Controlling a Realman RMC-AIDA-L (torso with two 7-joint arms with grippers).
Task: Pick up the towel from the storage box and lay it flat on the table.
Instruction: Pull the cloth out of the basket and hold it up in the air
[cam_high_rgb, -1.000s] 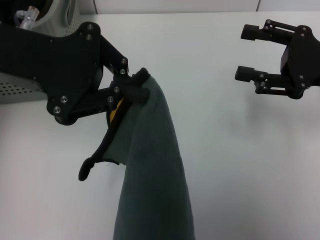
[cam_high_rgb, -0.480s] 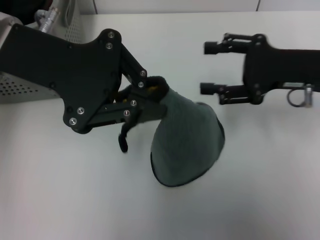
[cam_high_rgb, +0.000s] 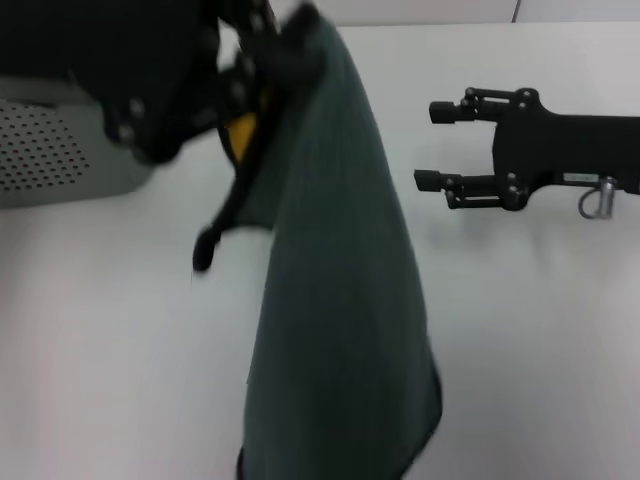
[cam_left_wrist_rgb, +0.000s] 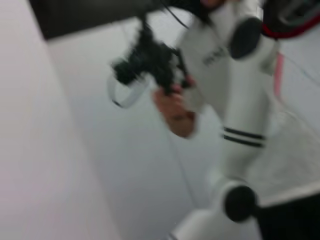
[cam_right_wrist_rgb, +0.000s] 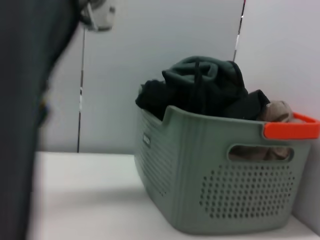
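My left gripper (cam_high_rgb: 288, 48) is at the top left of the head view, raised high and shut on one edge of the dark green towel (cam_high_rgb: 335, 290). The towel hangs down in a long fold over the white table (cam_high_rgb: 540, 350). Its yellow reverse (cam_high_rgb: 241, 131) and a loose black edging strip (cam_high_rgb: 218, 225) show near the grip. My right gripper (cam_high_rgb: 434, 146) is open and empty to the right of the towel, apart from it. The light grey storage box (cam_high_rgb: 50, 155) stands at the left behind my left arm. It also shows in the right wrist view (cam_right_wrist_rgb: 220, 190), with the towel (cam_right_wrist_rgb: 22, 110) at that picture's edge.
The storage box holds several dark cloths (cam_right_wrist_rgb: 205, 90) heaped above its rim, and an orange piece (cam_right_wrist_rgb: 292, 129) sits on the rim. The left wrist view shows the robot's white body (cam_left_wrist_rgb: 245, 100) and a black device in a person's hand.
My left gripper has risen with the towel. The towel now hangs long. My right gripper has moved lower.
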